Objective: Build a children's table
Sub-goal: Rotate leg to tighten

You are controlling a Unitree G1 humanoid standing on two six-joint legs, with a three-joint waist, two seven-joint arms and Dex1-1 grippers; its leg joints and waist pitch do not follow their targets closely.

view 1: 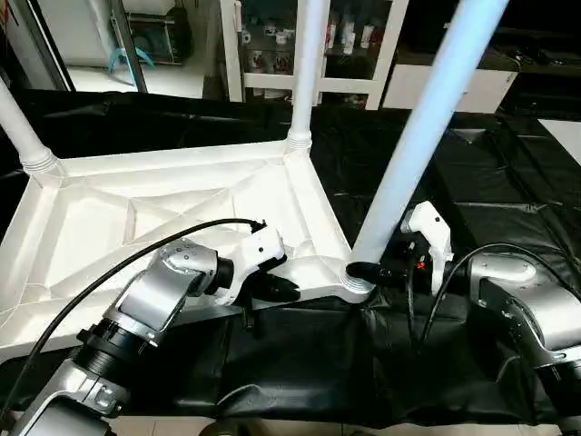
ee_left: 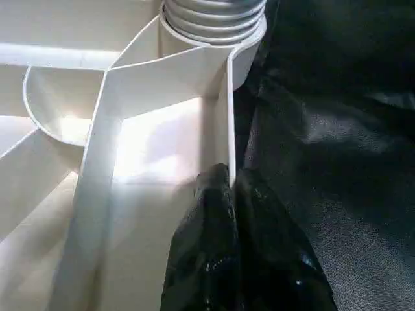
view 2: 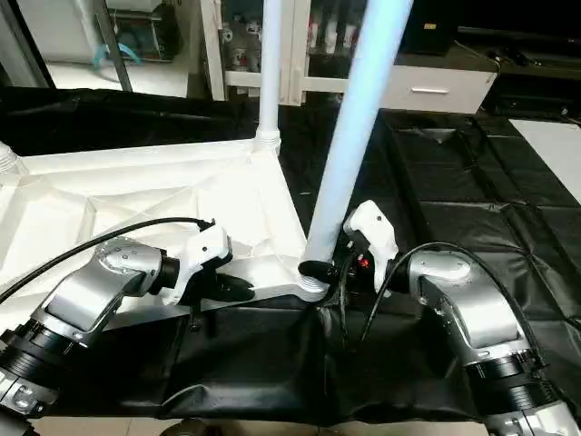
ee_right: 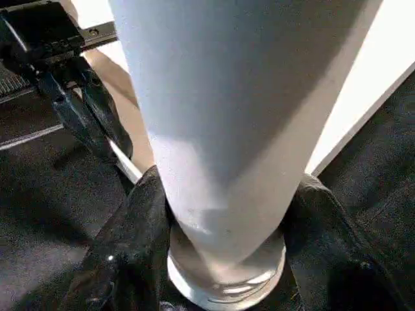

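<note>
You see a white tabletop (view 1: 182, 209), its underside crossed by ribs in an X, lying on a glossy black cover (view 1: 472, 200). Beside the tabletop's near corner, a pale bluish-white leg (view 1: 427, 136). Both forearms beside the tabletop are silver (view 2: 91, 291), with black fingers (ee_left: 259, 259).

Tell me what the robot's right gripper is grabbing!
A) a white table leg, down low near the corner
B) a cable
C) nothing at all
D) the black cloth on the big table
A: the right gripper has one black finger on each side of the white table leg, just above where it goes into the corner socket of the tabletop.
</note>
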